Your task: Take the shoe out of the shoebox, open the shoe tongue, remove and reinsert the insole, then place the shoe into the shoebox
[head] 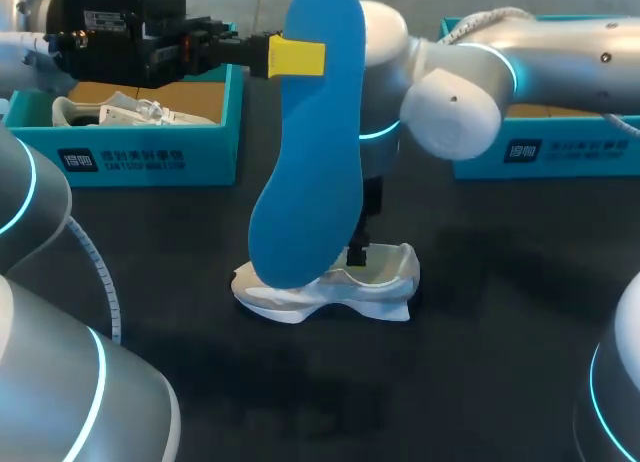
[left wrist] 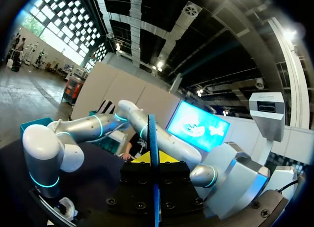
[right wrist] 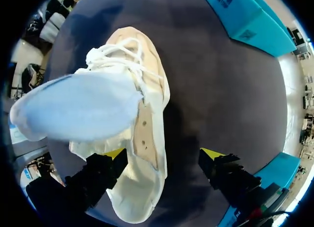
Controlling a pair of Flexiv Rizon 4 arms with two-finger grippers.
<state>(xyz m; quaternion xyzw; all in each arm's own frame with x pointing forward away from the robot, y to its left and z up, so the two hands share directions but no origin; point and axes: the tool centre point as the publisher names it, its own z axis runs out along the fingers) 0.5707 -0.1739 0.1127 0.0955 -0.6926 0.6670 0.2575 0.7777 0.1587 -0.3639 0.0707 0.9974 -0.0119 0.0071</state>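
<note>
left pincer pinching insole upright | right pincer spread over shoe heel

silver arms — cyan joint rings — black, yellow-tipped grippers

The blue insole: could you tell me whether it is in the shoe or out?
Out: the left pincer holds the blue insole upright above the white shoe.
</note>
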